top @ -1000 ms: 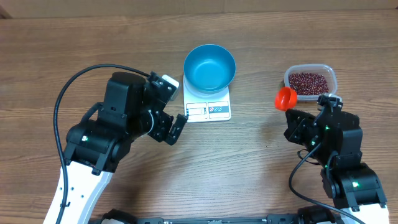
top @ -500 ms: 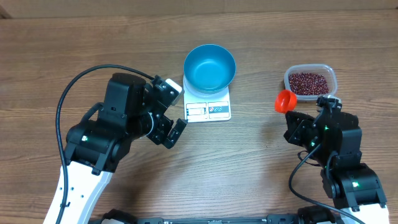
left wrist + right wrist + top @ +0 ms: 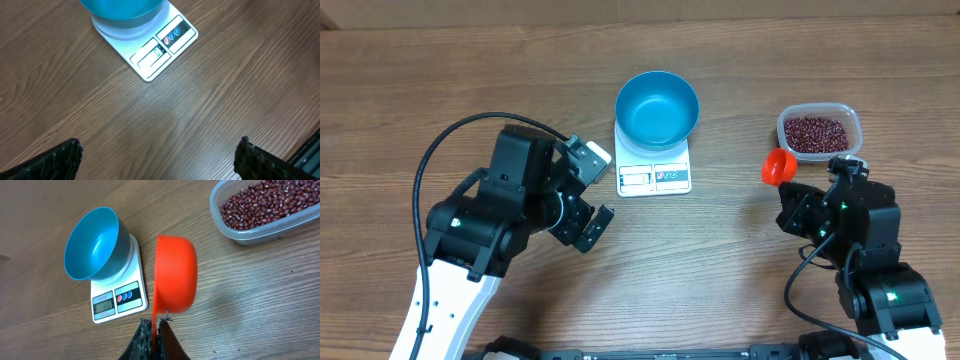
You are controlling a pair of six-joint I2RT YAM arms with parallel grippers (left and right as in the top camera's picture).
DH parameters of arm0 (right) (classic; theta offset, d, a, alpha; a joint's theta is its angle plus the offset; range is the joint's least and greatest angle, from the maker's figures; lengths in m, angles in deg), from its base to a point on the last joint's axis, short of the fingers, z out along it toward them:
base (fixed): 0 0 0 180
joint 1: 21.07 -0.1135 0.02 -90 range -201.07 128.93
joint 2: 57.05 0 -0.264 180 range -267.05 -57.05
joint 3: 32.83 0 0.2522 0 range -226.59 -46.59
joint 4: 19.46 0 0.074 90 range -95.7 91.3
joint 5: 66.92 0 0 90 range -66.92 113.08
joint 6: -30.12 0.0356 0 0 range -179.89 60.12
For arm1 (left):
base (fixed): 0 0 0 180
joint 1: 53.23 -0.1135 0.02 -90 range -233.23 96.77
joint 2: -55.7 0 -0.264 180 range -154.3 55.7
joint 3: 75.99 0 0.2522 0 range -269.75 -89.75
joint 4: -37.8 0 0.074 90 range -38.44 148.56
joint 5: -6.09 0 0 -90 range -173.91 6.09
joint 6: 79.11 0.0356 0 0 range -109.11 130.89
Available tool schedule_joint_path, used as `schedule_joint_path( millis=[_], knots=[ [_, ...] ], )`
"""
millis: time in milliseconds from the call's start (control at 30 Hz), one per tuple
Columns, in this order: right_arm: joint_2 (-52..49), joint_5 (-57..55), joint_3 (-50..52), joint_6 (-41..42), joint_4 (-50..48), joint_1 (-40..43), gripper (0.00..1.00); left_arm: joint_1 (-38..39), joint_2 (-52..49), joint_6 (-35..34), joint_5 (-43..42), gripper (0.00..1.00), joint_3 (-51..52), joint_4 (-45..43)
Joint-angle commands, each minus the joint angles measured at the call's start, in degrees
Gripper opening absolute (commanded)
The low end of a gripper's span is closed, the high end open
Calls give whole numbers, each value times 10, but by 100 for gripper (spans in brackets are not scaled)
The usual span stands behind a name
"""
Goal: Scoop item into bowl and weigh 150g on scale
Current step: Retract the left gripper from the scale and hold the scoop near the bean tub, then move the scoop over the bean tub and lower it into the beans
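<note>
- Overhead view is showing the left gripper [image 3: 592, 190] hovering over the wooden table [image 3: 720, 260], just left of the scale [image 3: 655, 178], with its jaws standing wide apart and gripping nothing.
- Left wrist view is looking down past both dark fingertips [image 3: 62, 160] at bare wood, with the scale's display edge lying ahead.
- The right gripper [image 3: 155, 335] is pinching the thin handle of an orange scoop [image 3: 175, 275], its jaws pressing tight on it.
- The scoop is hanging tipped on its side, showing its outer wall and its empty inside.
- It is sitting between the scale and the clear tub [image 3: 850, 118], nearer the tub.
- The beans [image 3: 815, 132] are lying heaped in that tub.
- The blue bowl [image 3: 657, 108] is standing on the scale, its inside showing plain blue.
- A black cable [image 3: 430, 165] is looping out from the left arm.
</note>
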Motion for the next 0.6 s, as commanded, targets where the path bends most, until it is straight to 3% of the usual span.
schedule_joint_path(
  millis=[0,133,233,567],
  knots=[
    [2,2,-6,-4,4,2,4,-2,1,21,16,100,-13,1],
    [2,21,-6,-5,19,2,4,-2,1,21,16,100,-13,1],
    [2,-48,-6,-10,22,2,4,-2,1,21,16,100,-13,1],
    [-40,-136,-92,-137,25,2,4,-2,1,21,16,99,-13,1]
  ],
)
